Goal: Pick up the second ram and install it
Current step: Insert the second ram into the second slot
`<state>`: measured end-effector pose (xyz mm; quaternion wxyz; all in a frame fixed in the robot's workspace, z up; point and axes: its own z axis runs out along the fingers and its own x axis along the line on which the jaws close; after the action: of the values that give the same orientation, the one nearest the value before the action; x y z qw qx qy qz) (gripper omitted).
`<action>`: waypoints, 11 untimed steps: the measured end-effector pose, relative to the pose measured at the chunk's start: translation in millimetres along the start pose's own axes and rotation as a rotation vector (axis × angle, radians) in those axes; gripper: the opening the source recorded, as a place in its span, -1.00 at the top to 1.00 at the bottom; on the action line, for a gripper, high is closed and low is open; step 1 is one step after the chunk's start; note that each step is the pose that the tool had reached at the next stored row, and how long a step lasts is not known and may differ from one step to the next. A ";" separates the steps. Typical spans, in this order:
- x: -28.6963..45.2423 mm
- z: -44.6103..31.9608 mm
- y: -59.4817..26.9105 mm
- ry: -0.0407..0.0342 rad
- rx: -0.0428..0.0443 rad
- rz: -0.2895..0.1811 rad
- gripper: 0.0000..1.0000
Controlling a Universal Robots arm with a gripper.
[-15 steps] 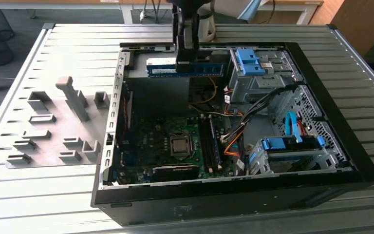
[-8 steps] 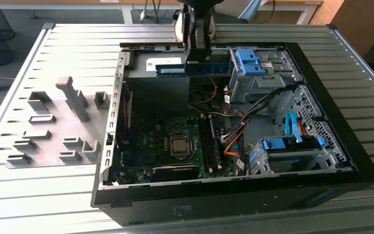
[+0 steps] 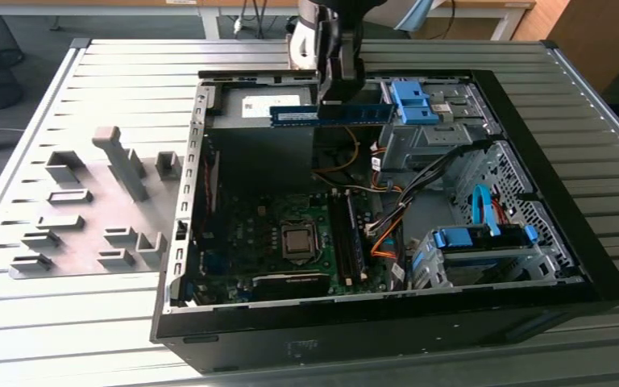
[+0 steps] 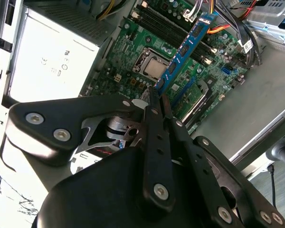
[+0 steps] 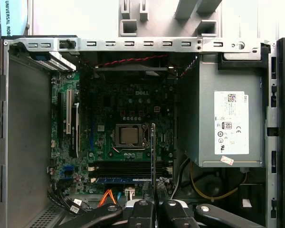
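Note:
The second ram (image 3: 326, 114) is a long blue board with black chips, held level in the air above the back of the open computer case (image 3: 180, 242). My gripper (image 3: 342, 98) comes down from above and is shut on the stick near its middle. In the second wrist view the ram (image 4: 185, 47) reaches out from my gripper (image 4: 157, 100) over the green motherboard (image 4: 133, 52). In the first wrist view the ram (image 5: 153, 152) shows edge-on above my gripper (image 5: 154, 203), crossing the memory slots (image 5: 128, 167).
Another blue stick (image 5: 123, 180) sits in a slot near the processor socket (image 5: 129, 135). A grey power supply (image 5: 228, 123) fills one corner. Light-blue drive-bay latches (image 3: 412, 101) and cable bundles (image 3: 390, 234) crowd the exterior view's right. Grey fixture blocks (image 3: 94, 201) stand on the slatted table.

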<state>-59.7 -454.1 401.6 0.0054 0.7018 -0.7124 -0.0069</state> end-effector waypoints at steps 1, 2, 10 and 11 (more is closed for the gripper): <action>0.0 0.0 -0.3 0.0000 0.0000 0.000 0.72; 0.0 0.0 -0.3 0.0000 0.0000 0.000 0.72; 0.0 0.0 -0.4 0.0000 -0.0001 0.000 0.72; 0.0 0.0 -0.4 0.0000 0.0000 0.000 0.72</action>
<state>-59.3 -454.1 401.6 0.0053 0.7016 -0.7125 -0.0070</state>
